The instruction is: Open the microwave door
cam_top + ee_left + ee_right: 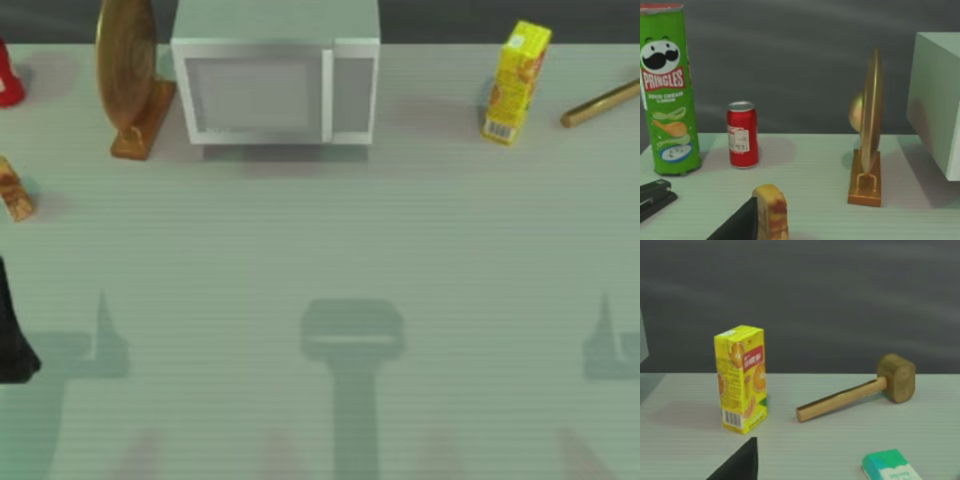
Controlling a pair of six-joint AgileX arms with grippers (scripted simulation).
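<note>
One microwave, its single microwave door seemingly closed; neither gripper's state can be told.

The top view looks straight down on the counter, with the microwave at its far edge. The left wrist view sits low, facing the back wall, and shares the golden plaque and microwave side with the top view. The right wrist view, equally low, shares the juice carton and wooden mallet.
</note>
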